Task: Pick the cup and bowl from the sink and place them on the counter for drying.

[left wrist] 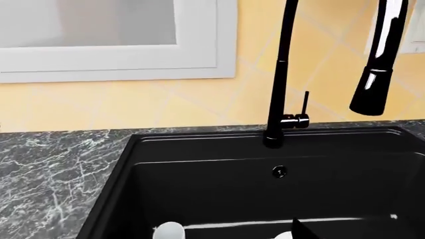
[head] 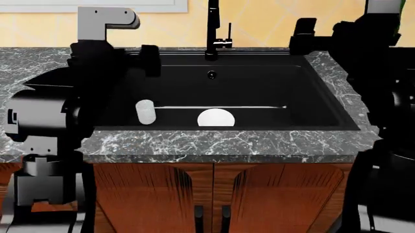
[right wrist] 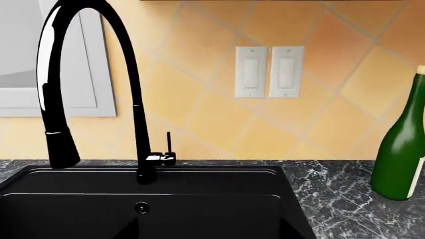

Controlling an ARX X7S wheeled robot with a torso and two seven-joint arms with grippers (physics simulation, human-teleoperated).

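Note:
The white cup (head: 146,111) stands upright on the floor of the black sink (head: 272,82), at its left. The white bowl (head: 215,118) sits near the sink's front middle. My left gripper (head: 150,59) hovers over the sink's back left corner, open and empty. In the left wrist view the cup (left wrist: 169,231) and the bowl's edge (left wrist: 284,235) show at the bottom, beside one fingertip (left wrist: 304,230). My right gripper (head: 302,35) hangs above the sink's back right corner, open and empty, its fingertips (right wrist: 289,232) wide apart. The marble counter (head: 220,143) surrounds the sink.
A tall black faucet (head: 211,29) stands at the sink's back middle, its spray head (left wrist: 375,84) close to the left wrist. A green bottle (right wrist: 401,154) stands on the counter (right wrist: 345,199) right of the sink. A tiled wall with switches (right wrist: 269,72) is behind.

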